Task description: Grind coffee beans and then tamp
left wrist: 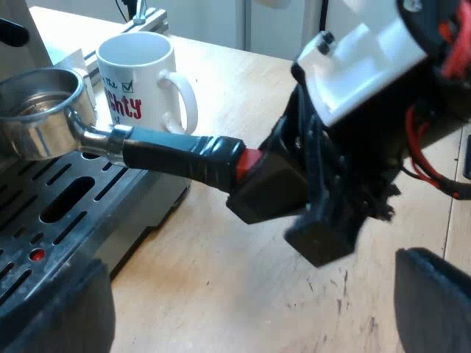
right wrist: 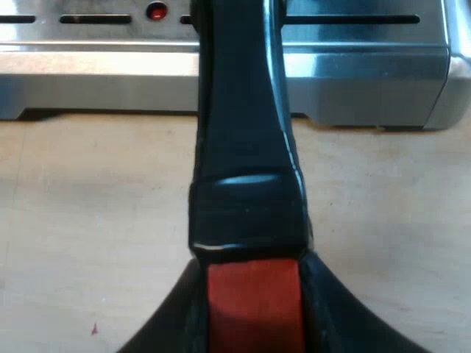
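You see the metal holder (left wrist: pixel 44 110): a shiny round cup with a dark handle (left wrist: pixel 176 154) that ends in red. The cup is over the slotted tray (left wrist: pixel 51 213) of the espresso machine (right wrist: pixel 368 81). The handle sticks out over the wooden surface (left wrist: pixel 221 294).

From the left wrist you see the whole holder, and a white mug (left wrist: pixel 140 81) with red letters stands near its cup. From the right wrist you see the handle very close, its red end (right wrist: pixel 254 309), and the machine's shiny front with a red dot (right wrist: pixel 155 12).

Your right claw (left wrist: pixel 276 187) is squeezed tight on the red end. Your left claw (left wrist: pixel 243 316) is wide, holds nothing, and is apart from the holder.
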You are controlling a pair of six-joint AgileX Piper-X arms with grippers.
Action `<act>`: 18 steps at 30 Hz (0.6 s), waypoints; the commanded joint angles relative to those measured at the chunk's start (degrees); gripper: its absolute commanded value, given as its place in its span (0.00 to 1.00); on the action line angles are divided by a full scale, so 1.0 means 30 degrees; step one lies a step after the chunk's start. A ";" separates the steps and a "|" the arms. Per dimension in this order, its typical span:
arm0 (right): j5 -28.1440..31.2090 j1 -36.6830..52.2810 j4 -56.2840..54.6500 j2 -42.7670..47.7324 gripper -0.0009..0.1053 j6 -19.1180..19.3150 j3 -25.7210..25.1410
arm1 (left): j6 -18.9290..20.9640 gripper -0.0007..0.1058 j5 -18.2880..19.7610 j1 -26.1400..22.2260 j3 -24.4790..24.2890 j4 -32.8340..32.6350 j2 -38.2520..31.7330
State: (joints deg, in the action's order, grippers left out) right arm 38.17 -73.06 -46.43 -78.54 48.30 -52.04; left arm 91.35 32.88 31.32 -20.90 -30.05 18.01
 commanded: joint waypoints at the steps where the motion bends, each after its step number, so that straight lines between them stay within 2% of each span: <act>1: 0.1085 -0.0554 0.0224 0.0260 0.01 -0.0109 -0.0148 | 0.0003 0.74 0.0279 0.0046 -0.0031 0.0166 -0.0007; 7: 0.1074 -0.1167 -0.0089 0.0467 0.01 -0.0109 -0.0148 | 0.0027 0.74 0.0279 0.0046 -0.0766 -0.1512 -0.0007; 8: 0.1074 -0.1646 -0.0884 0.1180 0.01 -0.0039 -0.0148 | 0.0027 0.74 0.0243 0.0046 -0.1252 -0.2432 -0.0007; 11: 0.1074 -0.1773 -0.1631 0.1885 0.01 0.0332 -0.0148 | 0.0027 0.74 0.0243 0.0046 -0.1550 -0.2867 -0.0007; 15: 0.1042 -0.1771 -0.2104 0.3054 0.01 0.2093 -0.0148 | 0.0027 0.74 0.0101 0.0046 -0.1609 -0.3098 -0.0104; 17: 0.0643 -0.1771 -0.2041 0.3809 0.01 0.3472 -0.0148 | 0.0027 0.74 0.0101 0.0046 -0.1609 -0.3119 -0.0226; 18: 0.0604 -0.1771 -0.2041 0.3923 0.01 0.3664 -0.0148 | 0.0027 0.74 0.0101 0.0046 -0.1609 -0.3119 -0.0247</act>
State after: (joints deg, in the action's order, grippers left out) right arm 38.55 -78.38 -53.16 -69.78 54.35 -52.04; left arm 91.35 32.88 31.32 -25.36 -39.43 17.65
